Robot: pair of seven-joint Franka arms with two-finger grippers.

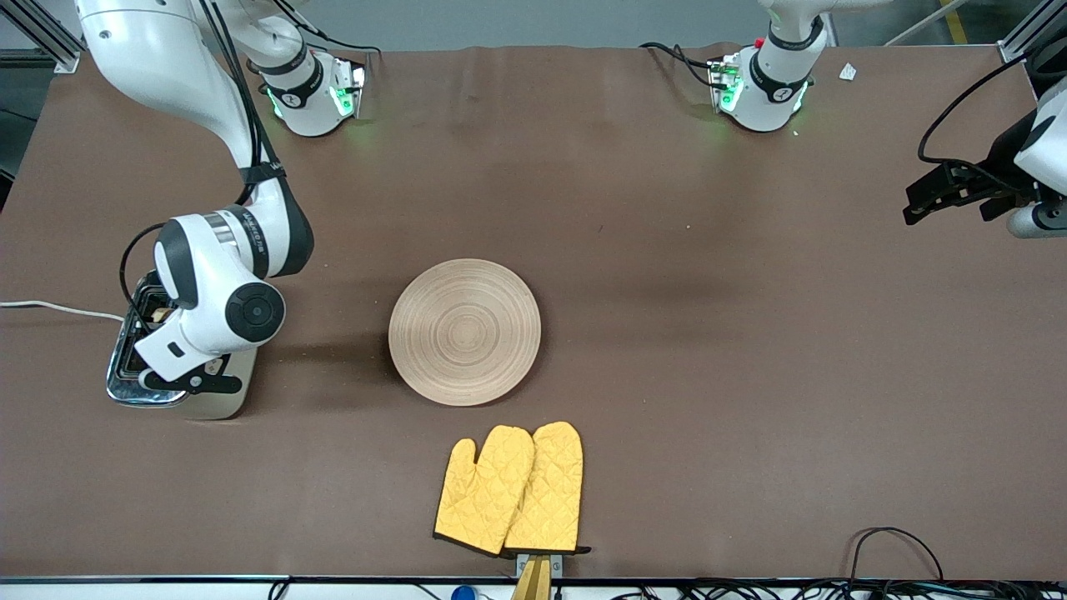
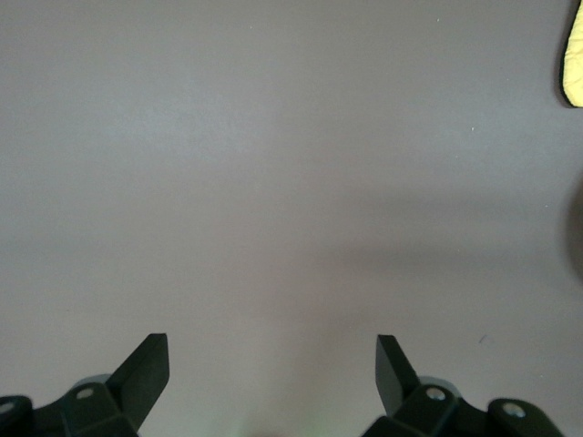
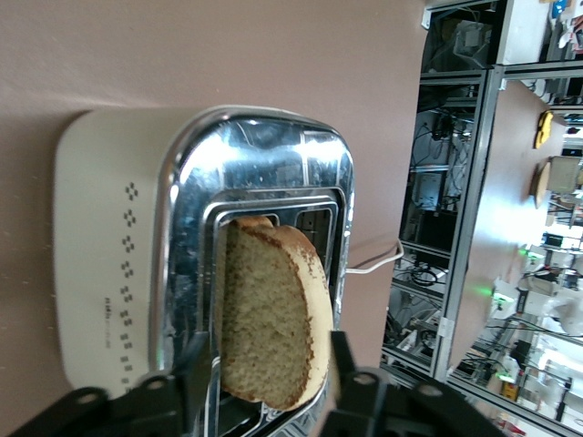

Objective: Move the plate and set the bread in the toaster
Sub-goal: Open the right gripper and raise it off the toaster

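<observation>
The cream toaster (image 1: pixel 208 404) with a chrome top stands near the right arm's end of the table. In the right wrist view the toaster (image 3: pixel 109 264) has the brown bread slice (image 3: pixel 269 319) standing tilted in one slot, sticking well out. My right gripper (image 3: pixel 266 350) is right above it with a finger on each side of the slice. One finger touches the crust and a thin gap shows at the other. The wooden plate (image 1: pixel 464 332) lies bare at mid-table. My left gripper (image 2: pixel 273 350) is open and empty, and waits over the left arm's end of the table (image 1: pixel 921 204).
A pair of yellow oven mitts (image 1: pixel 510 489) lies nearer the front camera than the plate, close to the table's front edge; a corner of a mitt shows in the left wrist view (image 2: pixel 574 55). The toaster's white cord (image 1: pixel 50 308) runs off the table's end.
</observation>
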